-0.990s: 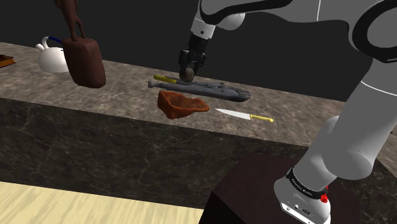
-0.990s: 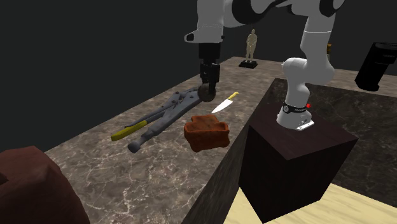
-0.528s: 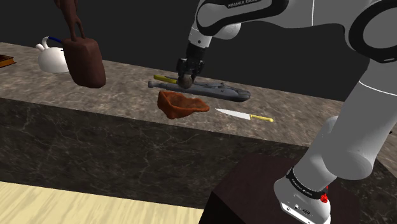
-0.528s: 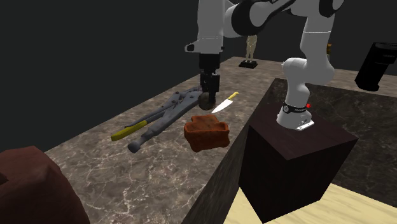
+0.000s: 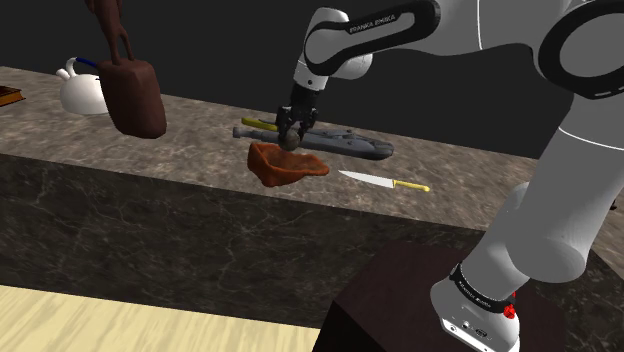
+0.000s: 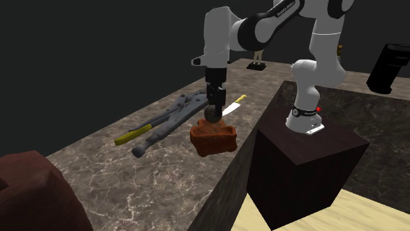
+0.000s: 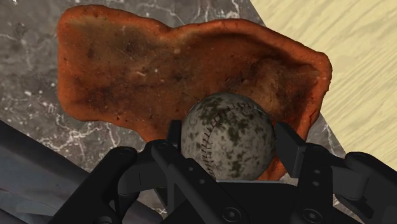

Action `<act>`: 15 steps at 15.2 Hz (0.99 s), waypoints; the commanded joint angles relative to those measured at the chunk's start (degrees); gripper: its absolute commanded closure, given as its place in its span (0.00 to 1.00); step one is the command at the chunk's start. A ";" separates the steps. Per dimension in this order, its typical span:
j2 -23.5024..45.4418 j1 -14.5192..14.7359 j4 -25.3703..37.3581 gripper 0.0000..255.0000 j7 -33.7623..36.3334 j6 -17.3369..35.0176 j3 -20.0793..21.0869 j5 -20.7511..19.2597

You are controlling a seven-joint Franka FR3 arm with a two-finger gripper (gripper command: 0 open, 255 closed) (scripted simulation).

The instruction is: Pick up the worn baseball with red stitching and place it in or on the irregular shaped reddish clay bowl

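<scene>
The gripper [image 7: 229,149] clasps the ball [image 7: 224,127] over the bowl [image 7: 146,70]. The placing step is underway, and next it should lower and let go.

On the dark band [image 5: 378,20] of the white arm's [image 5: 560,200] upper link, high over the counter in the shoulder view, in small white capitals: "FRANKA EMIKA". In the second exterior view, pale lettering along that same band, too small to read. Around the dark collar [image 5: 478,291] at the arm's foot, on the near stand, more white lettering, not legible.
</scene>
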 commanded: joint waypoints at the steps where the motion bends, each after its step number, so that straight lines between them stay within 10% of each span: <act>1: 0.07 0.00 -0.30 1.00 -0.09 0.42 0.01 0.06; 6: 0.07 0.00 -0.30 1.00 -0.09 0.42 0.01 0.06; 7: 0.07 0.00 -0.30 0.00 -0.09 0.42 0.01 0.06; 15: -2.22 -0.43 2.51 0.00 0.30 -4.73 -0.42 -0.56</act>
